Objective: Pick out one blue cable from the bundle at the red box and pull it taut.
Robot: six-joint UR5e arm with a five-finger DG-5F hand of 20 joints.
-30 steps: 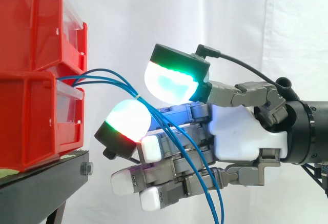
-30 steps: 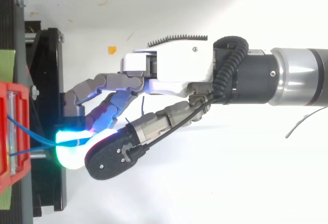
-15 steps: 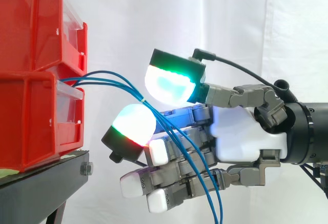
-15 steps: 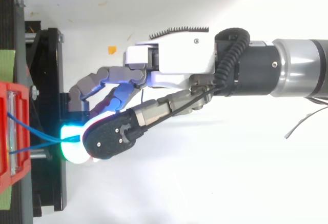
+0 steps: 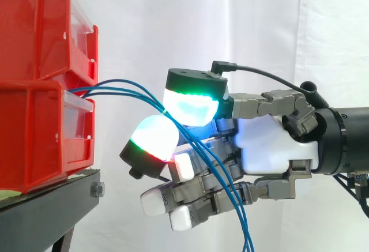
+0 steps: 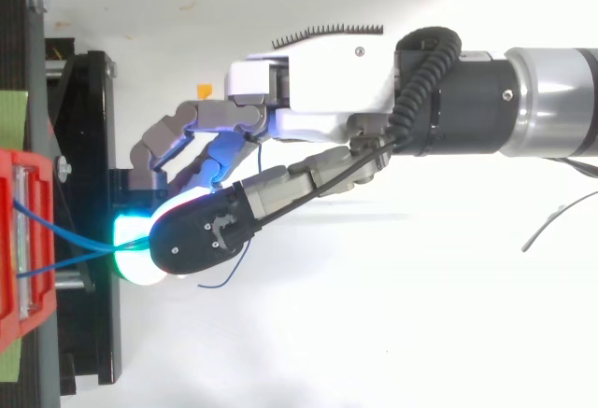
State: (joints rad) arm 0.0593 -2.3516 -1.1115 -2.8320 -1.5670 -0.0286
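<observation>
Blue cables [image 5: 121, 87] come out from between the two stacked red boxes [image 5: 34, 136] and run right and down past the hand [image 5: 271, 148]. They pass between two glowing fingertips [image 5: 190, 102] that stand close together, one green and white above, one white and red below. These pads pinch the bundle about where a small white tie sits on it. I cannot tell which cable is caught. The other fingers are curled below, behind the hanging cables. From above, the hand [image 6: 327, 109] reaches left toward the red box [image 6: 19, 240], and the cables [image 6: 75, 240] span the gap.
The red boxes rest on a black stand [image 5: 46, 206], whose frame [image 6: 89, 147] lies under the fingertips in the top view. A loose blue cable end [image 6: 224, 282] curls below the hand there. A white curtain hangs behind. A small orange scrap [image 6: 204, 91] lies on the white floor.
The upper glowing pad has come down onto the cables toward the lower pad. The whole hand has shifted slightly right, away from the boxes.
</observation>
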